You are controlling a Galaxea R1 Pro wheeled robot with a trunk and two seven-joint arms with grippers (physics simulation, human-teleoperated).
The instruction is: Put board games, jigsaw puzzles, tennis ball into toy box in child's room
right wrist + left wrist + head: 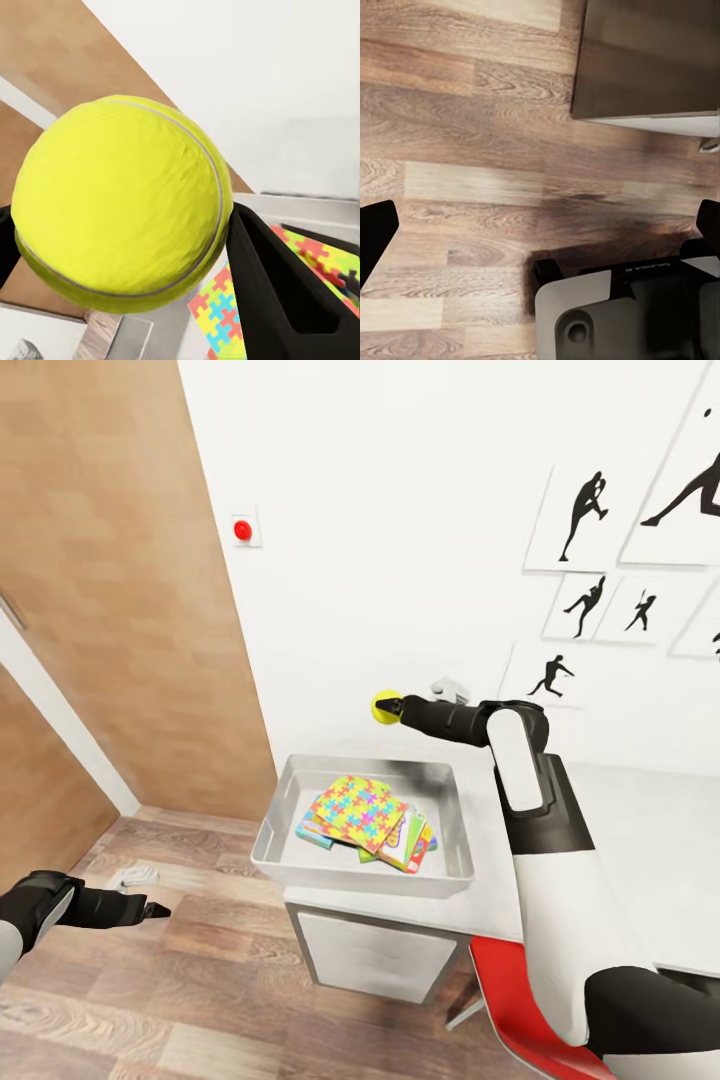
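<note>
**Ball in hand, held above the toy box**

My right gripper [393, 708] has its fingers clamped on the tennis ball [385, 707], one on each side. The ball hangs in the air above the far rim of the toy box [290, 792], clear of it and not yet over the middle. I judge it is held high so it passes over the rim before release.

Inside the toy box a jigsaw puzzle [361, 812] lies flat on top, turned cornerwise to the box walls, with board games [410, 842] under it poking out on the side towards the red chair [525, 1020]. The ball, being round, has no long axis; its seam shows in the right wrist view.

The toy box sits on the bench [640, 860] at its end.

My left gripper [155, 909] hangs low over the floor [200, 1000], beside the toy box and below it, fingers spread apart, holding nothing.
</note>
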